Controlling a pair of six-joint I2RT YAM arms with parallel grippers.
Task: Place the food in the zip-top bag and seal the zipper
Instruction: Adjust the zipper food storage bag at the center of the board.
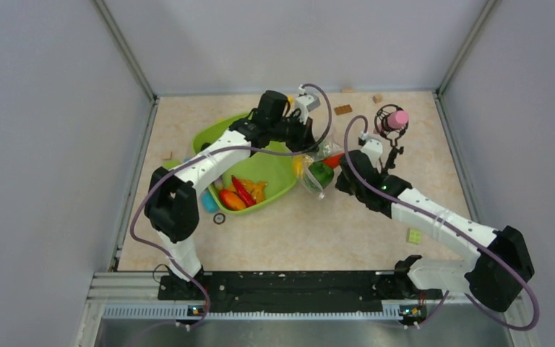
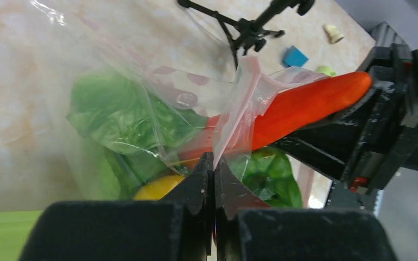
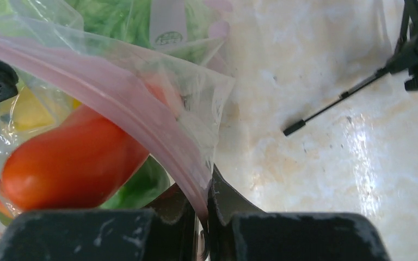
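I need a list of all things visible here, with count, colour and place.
zip-top bag: one, clear, right of tray
carrot: one, orange, in bag's mouth
lemon: one, yellow, in bag
green food: count unclear, in bag
tray: one, lime green, left of bag
chilli: one, red, in tray
blue pieces: at least two, by tray's edge and near stand
blocks: several, brown or pale green, on table
stand: one, black, pink top, beyond bag
left fingers: black, shut on bag
right fingers: black, shut on bag's edge

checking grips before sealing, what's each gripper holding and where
Both hold the zip-top bag: left gripper pinches film at its mouth, right gripper pinches the pinkish zipper strip.
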